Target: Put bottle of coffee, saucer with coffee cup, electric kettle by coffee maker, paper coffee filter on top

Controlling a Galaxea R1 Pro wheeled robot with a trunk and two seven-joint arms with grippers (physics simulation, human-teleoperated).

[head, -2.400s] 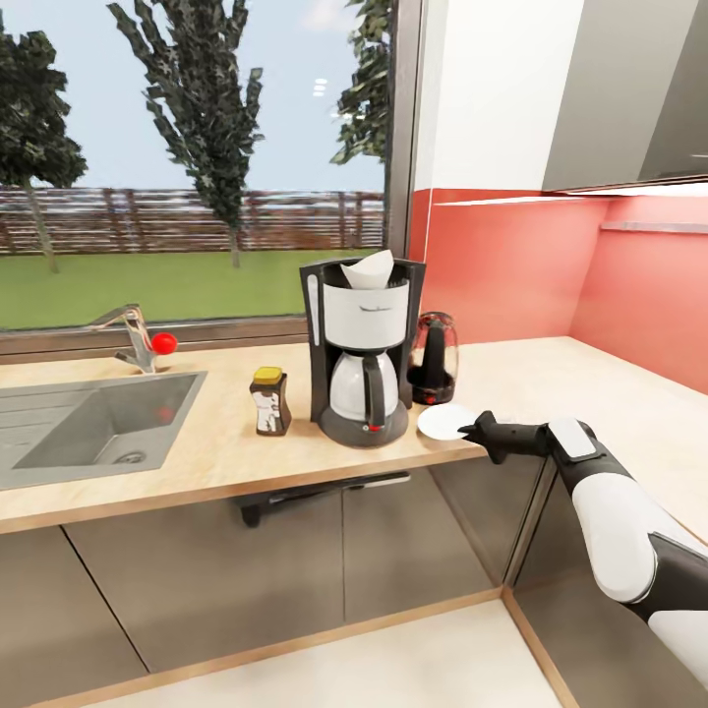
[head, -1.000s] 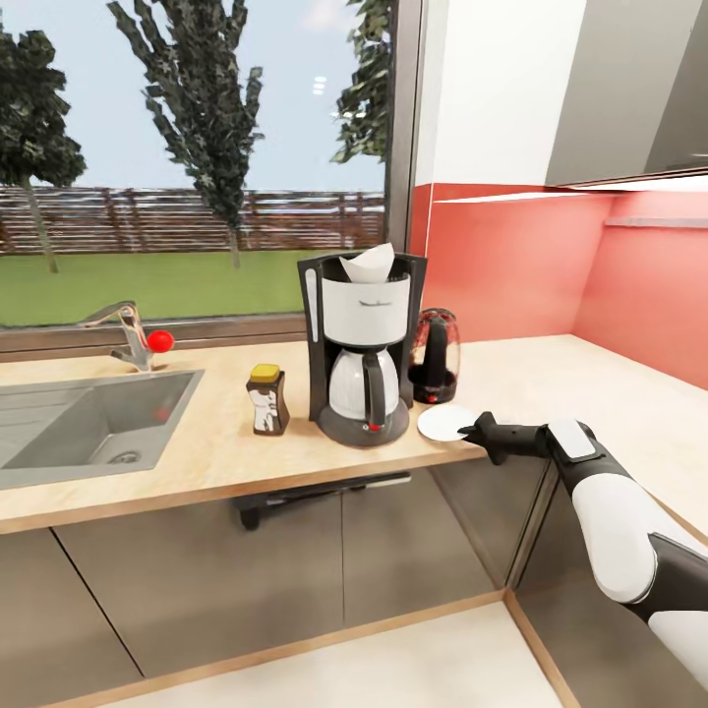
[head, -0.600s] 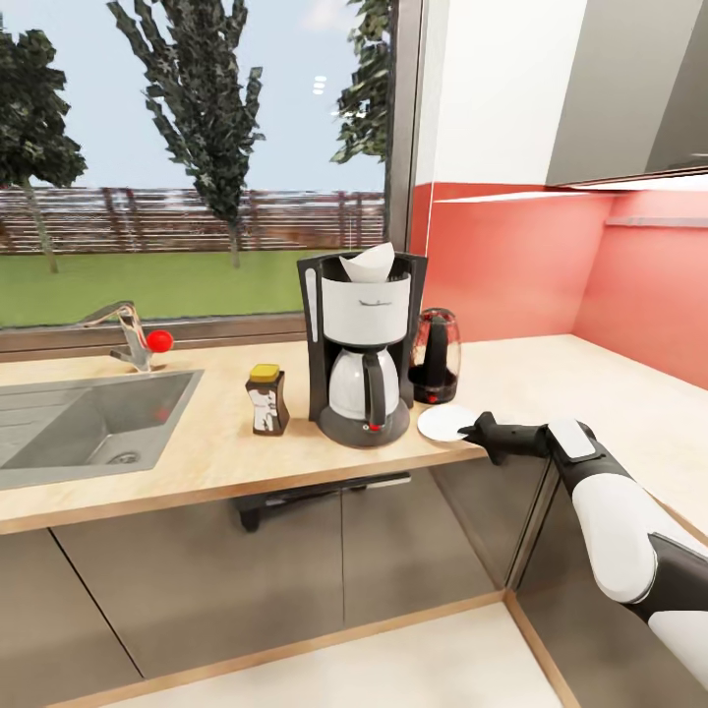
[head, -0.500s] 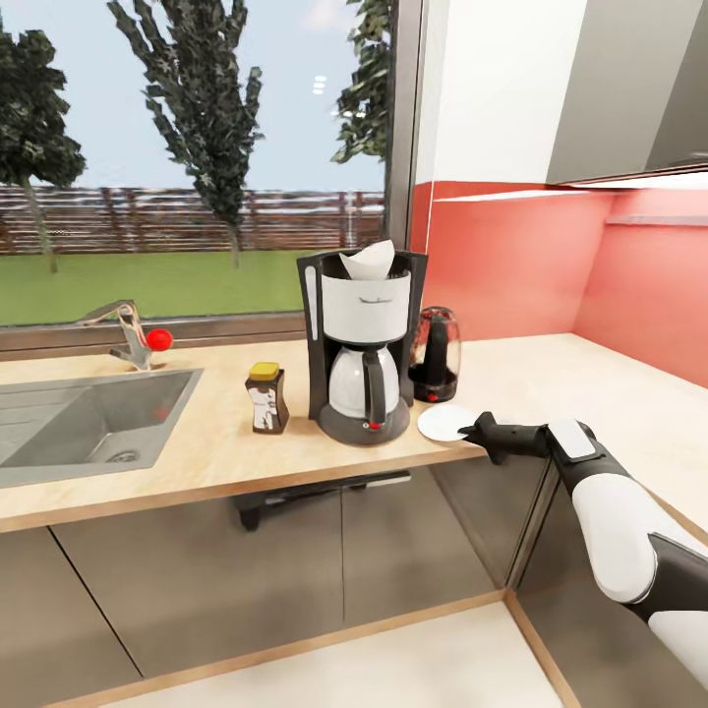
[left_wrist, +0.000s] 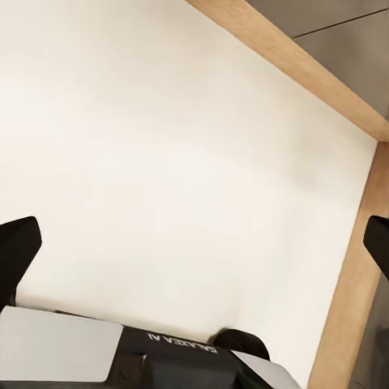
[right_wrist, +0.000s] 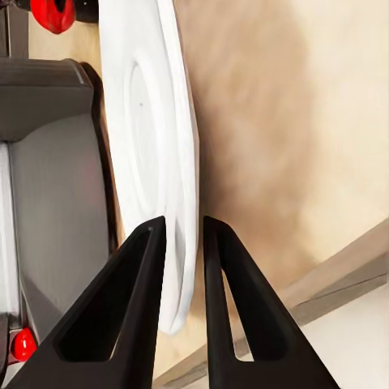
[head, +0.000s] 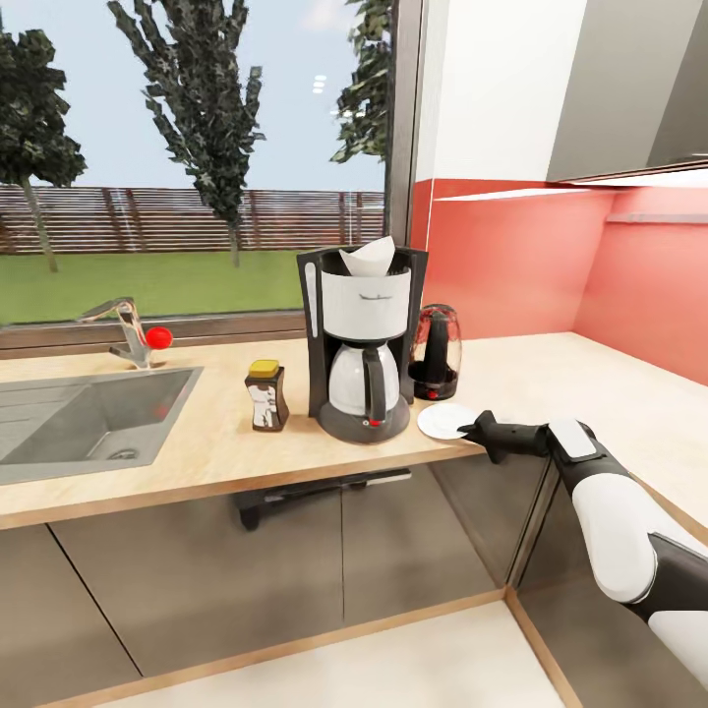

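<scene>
Holding steady since the earlier frames, the right gripper (head: 479,430) still pinches the saucer (head: 447,421) rim on the countertop (head: 197,452) beside the coffee maker (head: 362,339), so release comes next; the left gripper (left_wrist: 194,243) hangs open.

Very little differs from the earlier pictures. The whole head view has drifted slightly, a move of the camera: the sink (head: 93,423) and tap (head: 123,329) sit a little further toward the left edge and higher, and the coffee maker (head: 361,339) a touch higher in the picture. The right pincer (head: 472,430) has stayed closed on the rim of the saucer (head: 446,421), which lies beside the coffee maker as before.
</scene>
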